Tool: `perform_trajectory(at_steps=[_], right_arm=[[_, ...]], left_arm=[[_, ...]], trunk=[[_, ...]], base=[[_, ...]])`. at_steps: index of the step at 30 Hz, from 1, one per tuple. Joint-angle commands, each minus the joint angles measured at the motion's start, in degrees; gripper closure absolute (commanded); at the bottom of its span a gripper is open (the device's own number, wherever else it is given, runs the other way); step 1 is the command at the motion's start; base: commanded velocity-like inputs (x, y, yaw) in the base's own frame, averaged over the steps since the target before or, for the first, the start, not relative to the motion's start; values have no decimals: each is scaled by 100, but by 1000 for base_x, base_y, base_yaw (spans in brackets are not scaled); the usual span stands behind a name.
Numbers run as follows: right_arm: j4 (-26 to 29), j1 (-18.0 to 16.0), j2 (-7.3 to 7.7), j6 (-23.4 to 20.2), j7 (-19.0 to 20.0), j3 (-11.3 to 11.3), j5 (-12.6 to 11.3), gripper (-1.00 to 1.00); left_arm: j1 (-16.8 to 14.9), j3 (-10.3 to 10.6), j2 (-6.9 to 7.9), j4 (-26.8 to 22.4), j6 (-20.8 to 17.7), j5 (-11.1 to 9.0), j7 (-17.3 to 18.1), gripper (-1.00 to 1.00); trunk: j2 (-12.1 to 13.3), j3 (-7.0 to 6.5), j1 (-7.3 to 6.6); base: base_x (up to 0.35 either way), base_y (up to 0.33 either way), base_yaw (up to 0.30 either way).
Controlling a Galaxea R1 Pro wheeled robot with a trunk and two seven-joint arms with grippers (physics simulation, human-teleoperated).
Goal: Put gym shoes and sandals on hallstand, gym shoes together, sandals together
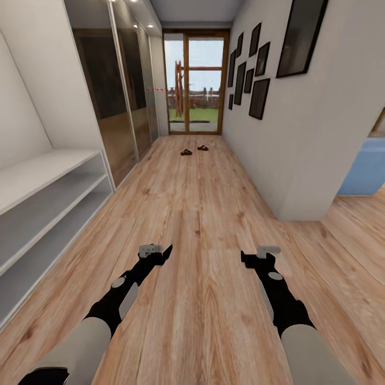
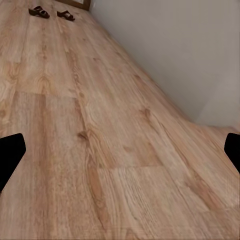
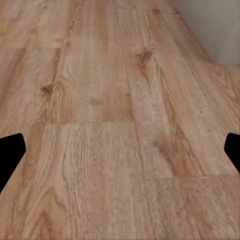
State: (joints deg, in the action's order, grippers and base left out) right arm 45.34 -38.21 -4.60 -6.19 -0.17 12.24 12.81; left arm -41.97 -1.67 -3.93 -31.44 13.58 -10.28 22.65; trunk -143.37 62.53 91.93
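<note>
Sandals [image 1: 193, 150] lie side by side before the glass door [image 1: 193, 83]; left gripper [image 1: 162, 254] and right gripper [image 1: 255, 258], both spread and empty, should approach centred.

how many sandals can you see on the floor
2. Both lie far down the corridor floor near the glass door: one sandal to the left, the other sandal just right of it, slightly apart.

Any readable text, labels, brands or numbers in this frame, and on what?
None legible. Two small red marks on the sliding wardrobe doors are too small to read. The framed pictures on the wall look dark and blank. No visible markings on the sandals, which are too distant to tell.
</note>
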Motion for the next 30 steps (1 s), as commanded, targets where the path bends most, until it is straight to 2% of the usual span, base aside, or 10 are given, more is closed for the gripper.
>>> perform_trajectory(at_steps=[1, 30], right_arm=[[10, -2, -4, -32, 0, 15, 55, -100], [10, -2, -2, -32, 0, 15, 55, -100]], left_arm=[[-4, -17, -3, 7, -4, -44, 47, -100], [-4, -17, -3, 7, -4, -44, 47, -100]], trunk=[[-2, 5, 2], [-2, 5, 2]], base=[[349, 0, 0], [349, 0, 0]])
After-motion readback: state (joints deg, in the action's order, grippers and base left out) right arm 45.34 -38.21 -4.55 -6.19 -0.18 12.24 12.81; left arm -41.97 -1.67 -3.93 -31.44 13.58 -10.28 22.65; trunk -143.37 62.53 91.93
